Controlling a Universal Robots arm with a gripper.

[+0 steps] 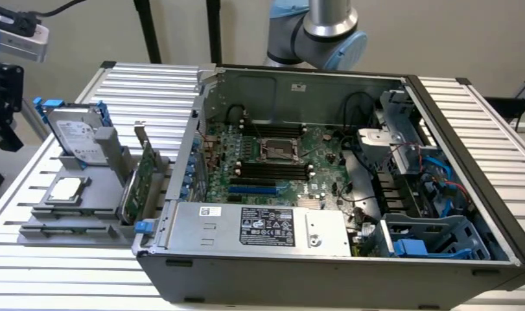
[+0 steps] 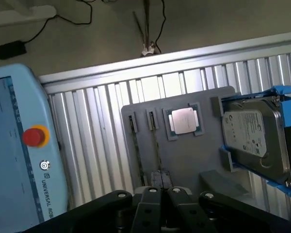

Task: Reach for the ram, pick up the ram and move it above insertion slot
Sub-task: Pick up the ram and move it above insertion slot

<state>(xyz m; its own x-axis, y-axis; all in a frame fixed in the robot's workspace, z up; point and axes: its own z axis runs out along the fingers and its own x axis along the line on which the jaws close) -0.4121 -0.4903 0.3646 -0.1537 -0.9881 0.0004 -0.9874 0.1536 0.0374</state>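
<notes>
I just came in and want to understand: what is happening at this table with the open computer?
A robot arm stands by an open case. Its pincer hangs over the grey tray, which carries a drive and a processor. The thin strip under the pincer looks like the ram, seated in the tray, not yet lifted.

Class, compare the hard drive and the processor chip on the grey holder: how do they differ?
The hard drive is far larger than the processor chip. The drive leans propped up; the chip lies flat. The drive sits in a blue frame; the chip has none. Both are silvery and rest on the grey holder.
</notes>
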